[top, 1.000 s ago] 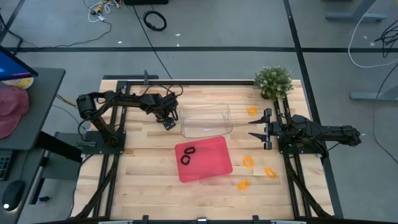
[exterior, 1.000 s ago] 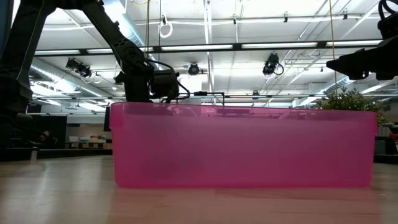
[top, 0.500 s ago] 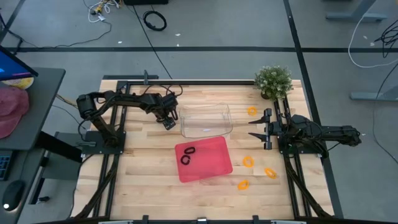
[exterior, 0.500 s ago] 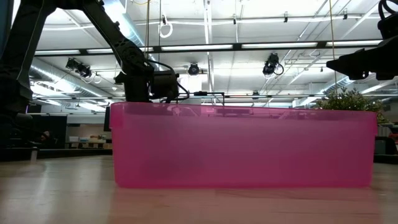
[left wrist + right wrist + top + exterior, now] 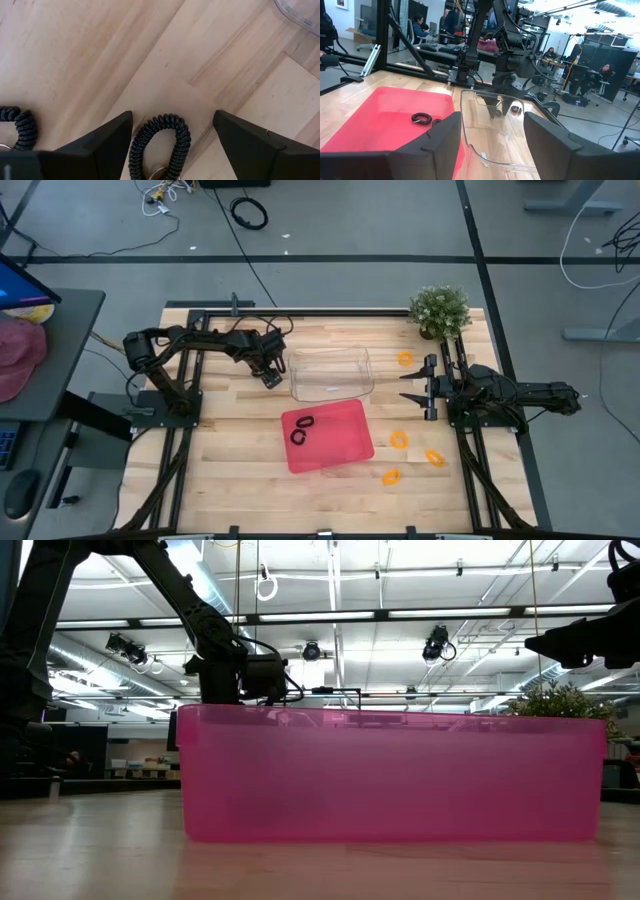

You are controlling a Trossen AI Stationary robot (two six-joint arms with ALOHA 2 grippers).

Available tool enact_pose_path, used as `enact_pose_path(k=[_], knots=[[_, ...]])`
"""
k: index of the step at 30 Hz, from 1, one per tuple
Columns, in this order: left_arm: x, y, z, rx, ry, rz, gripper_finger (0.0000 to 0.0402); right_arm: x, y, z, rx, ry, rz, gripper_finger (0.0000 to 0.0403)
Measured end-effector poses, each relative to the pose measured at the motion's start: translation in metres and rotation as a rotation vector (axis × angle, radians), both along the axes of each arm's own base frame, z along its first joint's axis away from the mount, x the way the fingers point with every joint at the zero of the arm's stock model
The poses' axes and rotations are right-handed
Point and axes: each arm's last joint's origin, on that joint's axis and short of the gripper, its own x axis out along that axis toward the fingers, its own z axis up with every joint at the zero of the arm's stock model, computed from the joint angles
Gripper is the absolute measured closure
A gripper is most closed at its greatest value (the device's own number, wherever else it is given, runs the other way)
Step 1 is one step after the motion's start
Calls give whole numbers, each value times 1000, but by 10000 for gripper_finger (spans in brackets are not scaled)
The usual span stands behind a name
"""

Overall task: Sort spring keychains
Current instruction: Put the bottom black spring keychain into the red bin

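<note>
Because the left gripper (image 5: 170,150) already hangs low over a black spring keychain (image 5: 161,145) on the wooden table (image 5: 230,450), fingers spread wide and holding nothing, the step in hand looks like a pick. The coil lies between the two fingers (image 5: 100,145), so a good grasp likely means settling straight down until the tips meet the wood, then closing across the coil's ring rather than its loose metal end. A second black keychain (image 5: 17,127) lies just beside, outside one finger; keeping clear of it avoids dragging both.

Nearer the table's front edge, three orange keychains (image 5: 400,440) lie loose to the right of the red tray (image 5: 345,445), which holds two black keychains (image 5: 302,430). Farther back stands a clear bin (image 5: 332,375), a fourth orange one (image 5: 404,359) beyond it by the small plant (image 5: 440,310). The right gripper (image 5: 405,384) waits beside the bin, open and empty.
</note>
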Motion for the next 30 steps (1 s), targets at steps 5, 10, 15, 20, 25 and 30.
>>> enact_pose_path(k=[5,10,15,20,25,30], knots=[[-1,-1,0,-12,14,9,106,0,0,0,0,0,0,181],[-3,-2,0,-24,30,10,106,0,0,0,0,0,0,181],[-4,-3,0,-42,42,11,106,0,0,0,0,0,0,181],[-5,-3,0,-53,52,10,106,0,0,0,0,0,0,181],[-5,-4,0,-55,55,10,106,0,0,0,0,0,0,181],[-6,-4,0,-60,63,20,106,0,0,0,0,0,0,181]])
